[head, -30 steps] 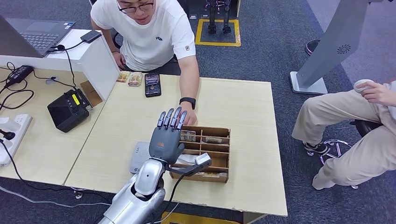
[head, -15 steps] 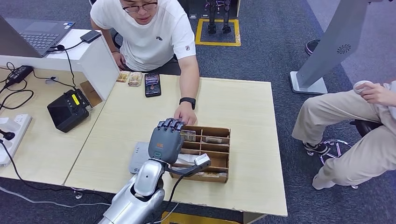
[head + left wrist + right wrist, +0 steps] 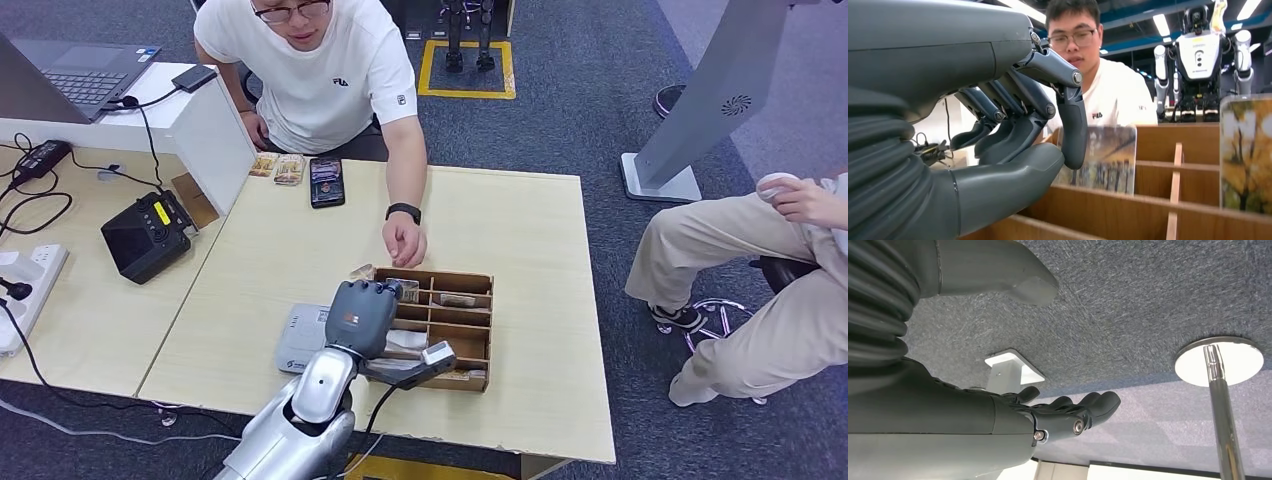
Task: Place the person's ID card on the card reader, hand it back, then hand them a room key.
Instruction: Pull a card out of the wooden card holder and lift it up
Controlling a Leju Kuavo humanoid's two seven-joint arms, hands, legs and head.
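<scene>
Reaching into the wooden organizer [image 3: 452, 308], our left hand [image 3: 362, 312] curls its fingers [image 3: 1072, 125] beside an upright room key [image 3: 1098, 159], not yet pinched; our right hand [image 3: 1068, 412] hangs loosely spread, holding nothing.

A black phone [image 3: 327, 181] is lying on the worktop [image 3: 520, 230]; a laptop [image 3: 75, 72] is sitting open beside it.

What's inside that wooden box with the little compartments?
The wooden box holds picture-printed cards standing in several slots; the left wrist view shows one upright card at the left hand. That hand and its arm cover the near-left slots, so their contents stay hidden.
</scene>
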